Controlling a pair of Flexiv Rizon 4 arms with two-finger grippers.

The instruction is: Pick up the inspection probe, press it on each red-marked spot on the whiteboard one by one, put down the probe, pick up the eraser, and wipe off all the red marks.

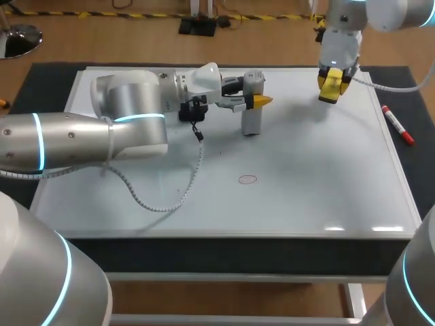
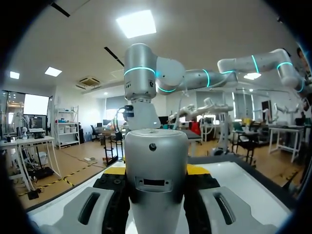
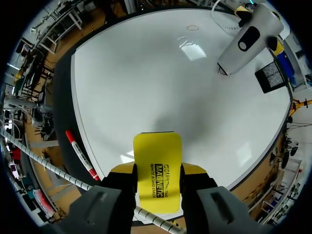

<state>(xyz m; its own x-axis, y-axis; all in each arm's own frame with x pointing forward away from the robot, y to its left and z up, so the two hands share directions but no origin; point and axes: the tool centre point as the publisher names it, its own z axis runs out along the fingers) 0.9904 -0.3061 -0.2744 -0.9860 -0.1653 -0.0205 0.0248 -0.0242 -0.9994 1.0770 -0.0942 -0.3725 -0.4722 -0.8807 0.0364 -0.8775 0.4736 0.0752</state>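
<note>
1. The left tool point(image 1: 261, 102) is clenched on the inspection probe point(image 1: 252, 112), with one finger on each side of its grey body. The probe stands upright, and its foot appears to rest on the whiteboard point(image 1: 306, 204) straight below the tool.
2. The right tool point(image 1: 333, 87) grasps the yellow eraser point(image 3: 157, 170) between its fingers. It hangs over the far part of the whiteboard, and the eraser looks to be off the surface.
3. One red mark point(image 1: 248, 179), a thin ring, lies well apart from the left tool, on the side nearer the robot's base. The probe is not on it. Another red mark lies at the probe's foot, partly hidden by it.
4. A red marker pen point(image 1: 397, 125) lies on the board's edge beside the right tool, touching neither tool.
5. Progress, as I judge it:
   - Both pick-ups are done.
   - The pictures cannot show whether the red marks have been pressed.
   - Left to do: release the probe onto the board, carry the eraser to both red marks and wipe them off.
</note>
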